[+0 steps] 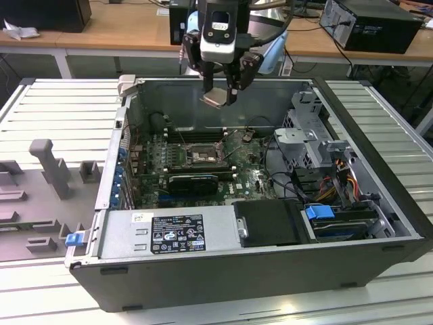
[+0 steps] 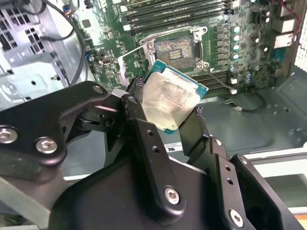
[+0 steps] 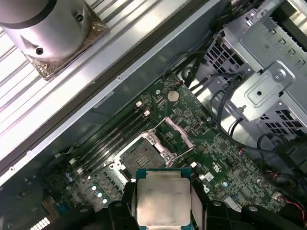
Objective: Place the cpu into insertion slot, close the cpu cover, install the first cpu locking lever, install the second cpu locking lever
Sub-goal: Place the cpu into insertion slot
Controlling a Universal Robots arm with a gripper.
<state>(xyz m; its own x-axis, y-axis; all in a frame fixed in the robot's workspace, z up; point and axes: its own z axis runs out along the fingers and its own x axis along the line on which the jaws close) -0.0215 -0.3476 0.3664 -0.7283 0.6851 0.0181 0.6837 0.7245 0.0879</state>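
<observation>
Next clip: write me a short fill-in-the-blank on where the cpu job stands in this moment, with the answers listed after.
1. The gripper is shut on the ____, held above the open computer case.
2. The insertion slot is ____: nothing sits in it.
3. The cpu cover beside the slot stands ____, not folded down.
Missing words: cpu; empty; open.
</observation>
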